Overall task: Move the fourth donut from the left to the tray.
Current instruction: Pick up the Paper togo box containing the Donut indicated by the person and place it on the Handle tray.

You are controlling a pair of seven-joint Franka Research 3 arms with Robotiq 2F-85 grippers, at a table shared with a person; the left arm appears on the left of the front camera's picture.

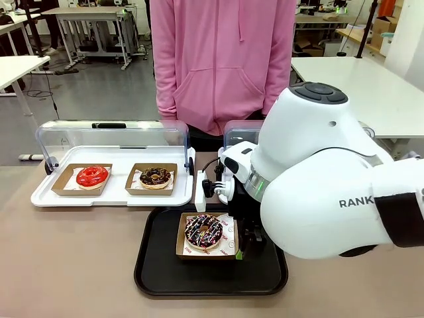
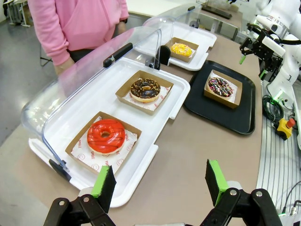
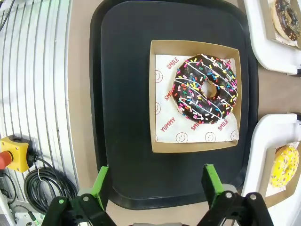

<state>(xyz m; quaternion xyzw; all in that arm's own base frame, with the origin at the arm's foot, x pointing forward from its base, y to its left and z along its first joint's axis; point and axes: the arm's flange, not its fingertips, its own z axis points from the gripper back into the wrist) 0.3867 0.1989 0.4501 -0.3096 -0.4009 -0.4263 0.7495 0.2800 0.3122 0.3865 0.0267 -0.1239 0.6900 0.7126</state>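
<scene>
R arm [image 1: 331,192] reaches in from pic right, wrist bent down. R gripper [image 3: 157,188] points straight down, green-padded fingers [image 3: 101,181] spread wide, nothing between them. L gripper [image 2: 160,181] high and angled fwd, fingers wide apart too, empty. Person's hands not clearly seen.

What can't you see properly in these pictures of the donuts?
- Front view: the yellow donut and most of its white tray are hidden behind the big right arm.
- Front view: the right hand is mostly blocked by that arm.
- Right wrist view: the crumb donut is cut off by the picture's edge.
- All views: the small red print on the paper under the sprinkle donut is partly covered.
</scene>
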